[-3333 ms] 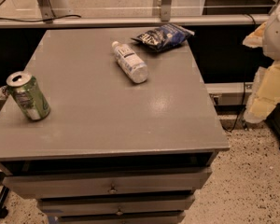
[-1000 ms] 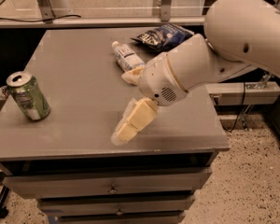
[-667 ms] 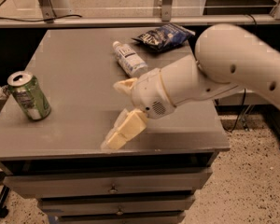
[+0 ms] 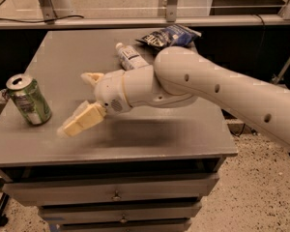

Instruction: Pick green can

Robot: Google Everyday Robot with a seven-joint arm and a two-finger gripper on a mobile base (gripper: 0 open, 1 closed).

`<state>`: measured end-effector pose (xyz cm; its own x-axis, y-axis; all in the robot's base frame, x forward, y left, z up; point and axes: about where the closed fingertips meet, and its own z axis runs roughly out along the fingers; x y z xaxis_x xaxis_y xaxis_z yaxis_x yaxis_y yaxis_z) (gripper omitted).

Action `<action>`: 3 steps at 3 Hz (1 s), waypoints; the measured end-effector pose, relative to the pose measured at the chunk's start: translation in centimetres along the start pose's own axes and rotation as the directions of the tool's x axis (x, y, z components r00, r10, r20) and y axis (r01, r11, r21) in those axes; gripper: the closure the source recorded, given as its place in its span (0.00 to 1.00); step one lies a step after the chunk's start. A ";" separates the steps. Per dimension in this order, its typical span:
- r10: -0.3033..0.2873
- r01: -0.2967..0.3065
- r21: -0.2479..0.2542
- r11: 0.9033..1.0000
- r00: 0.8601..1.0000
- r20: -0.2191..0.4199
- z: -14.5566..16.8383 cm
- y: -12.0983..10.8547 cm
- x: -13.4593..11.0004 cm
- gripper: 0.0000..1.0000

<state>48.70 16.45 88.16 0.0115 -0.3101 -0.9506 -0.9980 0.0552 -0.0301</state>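
- Gripper (image 4: pixel 76 102) hangs over the front-left part of the desk (image 4: pixel 183 129), near the green can (image 4: pixel 29 100) but not touching it; its two fingers (image 4: pixel 84 120) are spread apart and point toward the can, so I judge it is getting ready to close around it
- Green can stands upright close to the left edge of the desk, toward the front-left corner, with its silver top up; standing like this it offers its round sides to the fingers
- Arm (image 4: pixel 222 93) comes in from the right edge and crosses low over the middle of the desk, which brings the gripper to the can from the side
- Water bottle (image 4: pixel 131 57) lies on its side toward the rear edge, partly behind the arm, well apart from the can
- Dark snack bag (image 4: pixel 170 35) lies at the rear edge, toward the rear-right corner, out of the way
- Can is not yet held, so the picking is not yet done
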 end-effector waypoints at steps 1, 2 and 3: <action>-0.005 0.005 0.002 1.000 0.997 0.071 4.0 -2.1 -2.5 0.00; 0.011 -0.008 -0.024 1.000 0.993 0.116 8.3 -2.7 -4.1 0.00; 0.032 -0.025 -0.055 0.998 0.991 0.128 11.9 -2.8 -4.3 0.18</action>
<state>52.18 28.89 88.68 -0.0122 -0.1843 -0.9828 -0.9999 0.0109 0.0103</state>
